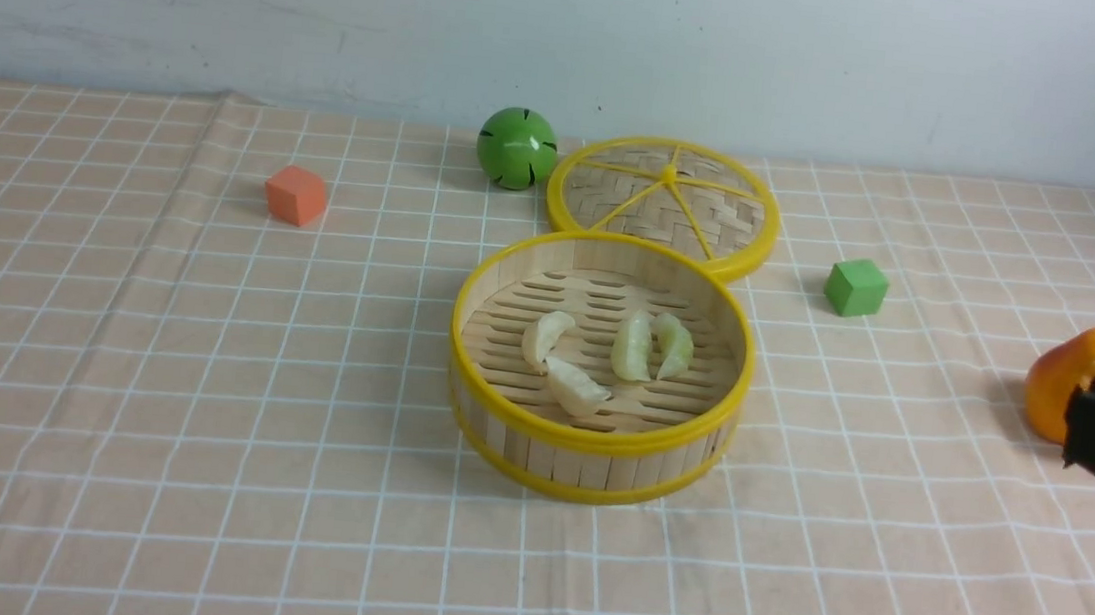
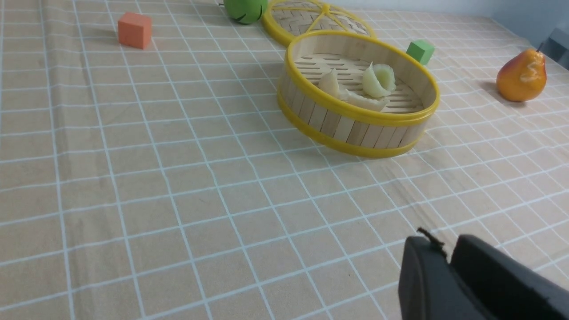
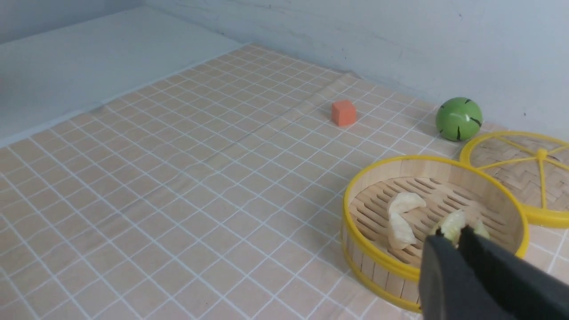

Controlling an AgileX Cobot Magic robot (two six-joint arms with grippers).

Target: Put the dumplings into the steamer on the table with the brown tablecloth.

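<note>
The right gripper (image 3: 458, 233) has its jaws pressed together with nothing between them; in the front view only its dark body shows at the right edge, raised over the cloth in front of the pear (image 1: 1063, 382) and well apart from the steamer. The left gripper (image 2: 446, 253) shows only in its own wrist view, where two dark fingers stand almost touching with a thin slit between them and hold nothing; it hangs high over bare cloth, well short of the steamer. Both arms appear pulled back toward the robot's side, likely because no pick remains. The table (image 1: 96, 405) carries the tablecloth (image 1: 184, 534), slightly creased. The steamer (image 1: 595, 443) stands upright near the centre, open-topped so its floor is reachable from above. The lid (image 1: 663, 203) lies flat just behind it, rim near rim, likely set aside to clear access. The green ball (image 1: 517, 148) sits just beside the lid. The orange cube (image 1: 296, 195) and green cube (image 1: 856, 287) lie well apart to either side. All four dumplings (image 1: 632, 346) rest on the slatted floor, two side by side and two in contact, so the task reads as complete.
</note>
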